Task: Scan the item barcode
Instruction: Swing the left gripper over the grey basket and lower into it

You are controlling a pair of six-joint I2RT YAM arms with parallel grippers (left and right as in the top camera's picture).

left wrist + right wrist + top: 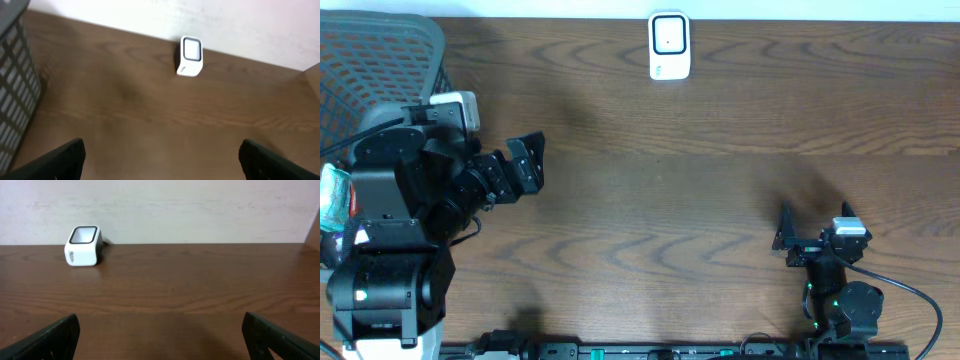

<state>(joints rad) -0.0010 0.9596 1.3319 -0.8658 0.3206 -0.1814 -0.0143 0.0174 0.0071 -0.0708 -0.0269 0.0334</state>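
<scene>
Stage: very start, judged from layout; nothing picked up yet; no barcode presented.

Hands: left gripper (pixel 532 165) spread wide, empty, held over left part of table (pixel 670 190), pointed toward scanner (pixel 669 45); right gripper (pixel 816 222) likewise wide open, empty, near front right edge, facing same scanner.

Scanner upright at far middle edge, close to wall, window visible in both wrist views; well apart from both grippers.

Item: probably greenish packet (pixel 334 195) at far left edge, by mesh basket (pixel 380 60); in or beside, not clear; mostly hidden behind left arm; barcode side not visible.

Next move, as judgement: swing left arm round to packet; close on it without crushing; carry to scanner, barcode face toward window; right arm ready for regrip.
</scene>
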